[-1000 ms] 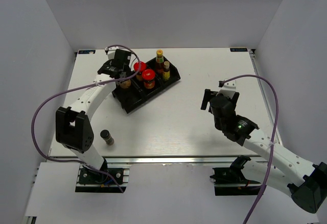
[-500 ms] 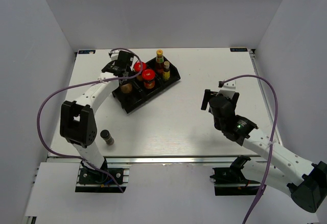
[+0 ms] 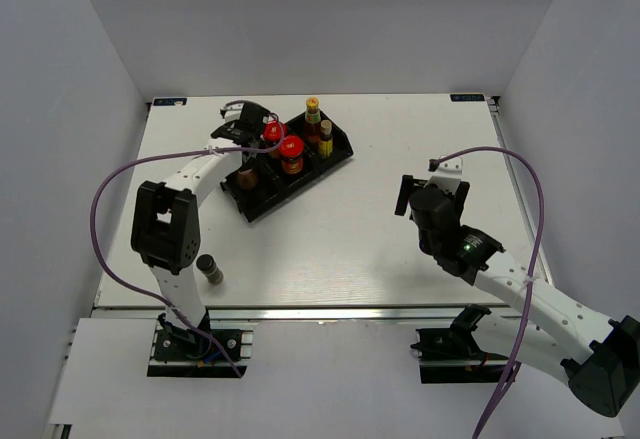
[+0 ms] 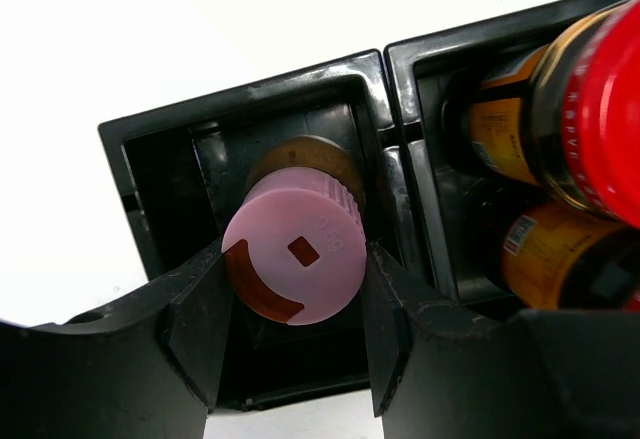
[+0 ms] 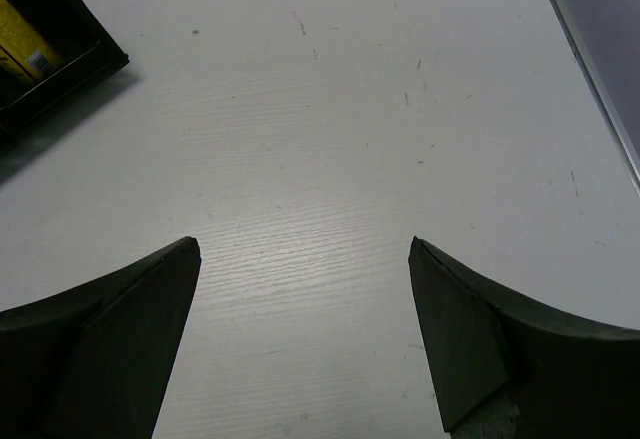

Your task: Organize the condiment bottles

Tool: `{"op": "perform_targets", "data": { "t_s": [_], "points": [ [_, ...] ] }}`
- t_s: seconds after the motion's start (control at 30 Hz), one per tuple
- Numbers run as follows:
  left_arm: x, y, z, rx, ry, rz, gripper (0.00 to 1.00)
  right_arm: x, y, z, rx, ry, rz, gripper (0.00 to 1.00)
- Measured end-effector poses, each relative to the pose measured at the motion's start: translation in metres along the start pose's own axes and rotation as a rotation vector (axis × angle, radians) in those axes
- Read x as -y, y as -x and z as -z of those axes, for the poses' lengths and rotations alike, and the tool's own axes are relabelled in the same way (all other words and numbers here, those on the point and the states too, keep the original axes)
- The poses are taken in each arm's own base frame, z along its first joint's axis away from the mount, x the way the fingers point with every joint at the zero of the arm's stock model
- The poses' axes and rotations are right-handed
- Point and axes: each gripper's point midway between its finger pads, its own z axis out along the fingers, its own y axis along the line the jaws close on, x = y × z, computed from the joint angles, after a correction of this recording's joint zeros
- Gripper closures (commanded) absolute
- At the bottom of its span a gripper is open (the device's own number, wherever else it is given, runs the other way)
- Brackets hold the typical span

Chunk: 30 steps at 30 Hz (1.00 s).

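- pink-capped bottle stands in the end compartment of the black tray, directly between the left gripper fingers. Both touch the cap sides, so the claw is clamped on it
- cap is pale pink and ribbed, with a small square hole on top. The brown body under it is mostly hidden
- top view: that bottle is hard to make out under the wrist
- next compartment, right of the claw: two red-lidded jars, cut off by the wrist view's edge, labels unreadable
- beyond them: two slim bottles
- dark-capped bottle stands alone on the table, well apart from the claw
- right gripper is spread wide, with only table surface between its fingers
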Motion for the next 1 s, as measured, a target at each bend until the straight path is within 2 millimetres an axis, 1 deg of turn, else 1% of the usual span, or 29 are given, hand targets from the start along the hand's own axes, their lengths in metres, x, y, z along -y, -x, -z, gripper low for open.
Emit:
{"op": "perform_targets", "data": {
  "t_s": [0.03,0.13,0.2,0.27,0.43,0.47,0.53,0.7,0.77,0.83,0.9,1.0],
  "points": [
    [0.0,-0.002,-0.002,-0.004,0.005,-0.003,0.46,0.0,0.0,0.0,0.0,0.0,0.0,0.11],
    [0.0,-0.004,-0.006,-0.009,0.012,-0.006,0.38,0.0,0.0,0.0,0.001,-0.003,0.0,0.11],
    [-0.001,-0.004,-0.006,-0.007,0.013,-0.003,0.36,0.001,0.0,0.0,0.002,-0.005,0.0,0.11],
    [-0.001,-0.002,-0.006,-0.003,0.016,0.002,0.24,0.002,0.0,0.0,0.001,-0.009,0.002,0.11],
    [-0.003,0.001,-0.007,0.006,0.023,0.014,0.17,0.003,-0.005,-0.003,-0.015,-0.025,0.022,0.11],
    [-0.004,0.001,-0.008,0.006,0.025,0.016,0.08,0.003,-0.006,-0.003,-0.017,-0.027,0.024,0.11],
    [-0.005,0.002,-0.008,0.007,0.029,0.019,0.02,0.004,-0.007,-0.004,-0.02,-0.028,0.026,0.11],
    [-0.005,0.003,-0.005,0.008,0.019,0.025,0.02,0.004,-0.007,-0.003,-0.021,-0.027,0.027,0.11],
    [-0.004,0.007,0.002,0.014,0.0,0.032,0.02,0.004,-0.007,-0.003,-0.021,-0.027,0.027,0.1],
    [-0.004,0.013,0.016,0.022,-0.033,0.048,0.02,0.002,-0.008,-0.003,-0.025,-0.019,0.027,0.11],
    [-0.006,0.023,0.036,0.052,-0.074,0.075,0.02,0.0,-0.009,-0.003,-0.03,-0.007,0.026,0.11],
    [-0.021,0.032,0.079,0.101,-0.134,0.132,0.02,-0.004,-0.013,-0.005,-0.046,0.008,0.027,0.1]
  ]
}}
